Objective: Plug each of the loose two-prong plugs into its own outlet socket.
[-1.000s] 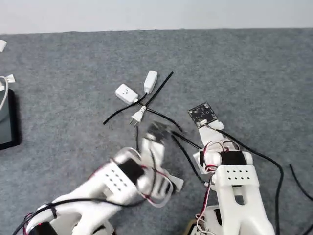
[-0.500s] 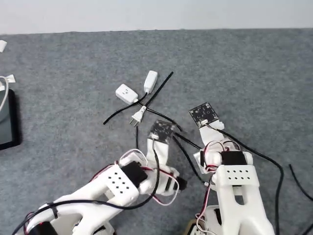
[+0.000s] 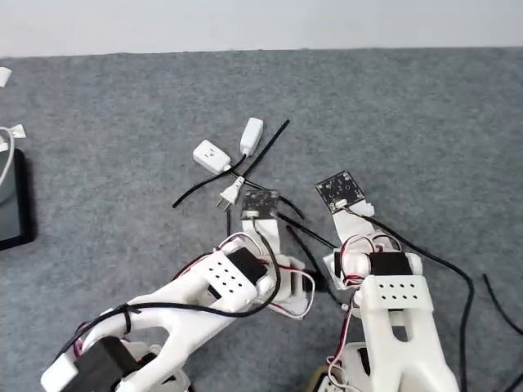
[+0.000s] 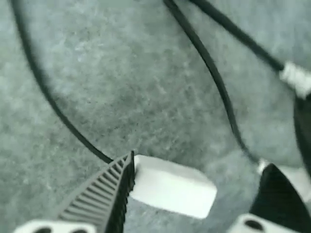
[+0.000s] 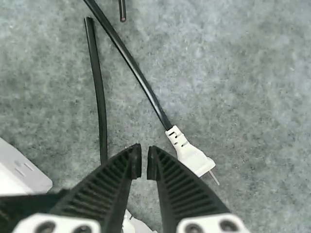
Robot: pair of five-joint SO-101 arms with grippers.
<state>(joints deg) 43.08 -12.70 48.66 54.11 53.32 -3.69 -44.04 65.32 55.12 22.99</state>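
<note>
On the grey carpet a white outlet socket (image 3: 210, 155) lies next to a second white socket piece (image 3: 252, 135) on a black cable. A loose two-prong plug (image 3: 230, 194) lies just in front of them, close to the left arm's wrist (image 3: 260, 202). My left gripper (image 4: 199, 165) is open low over the carpet, with a white block (image 4: 170, 185) between its fingers; I cannot tell whether the block is a plug or a socket. My right gripper (image 5: 144, 150) is shut on nothing, beside a white two-prong plug (image 5: 190, 154) on a black cable (image 5: 127, 58).
Black cables (image 3: 270, 147) cross among the sockets and run under both arms. The right arm (image 3: 392, 298) stands close beside the left arm (image 3: 225, 282). A dark flat device (image 3: 12, 204) lies at the left edge. The far carpet (image 3: 425, 106) is open.
The left arm has swung forward and turned its wrist, bringing its gripper nearer the loose plug. The right arm has kept still.
</note>
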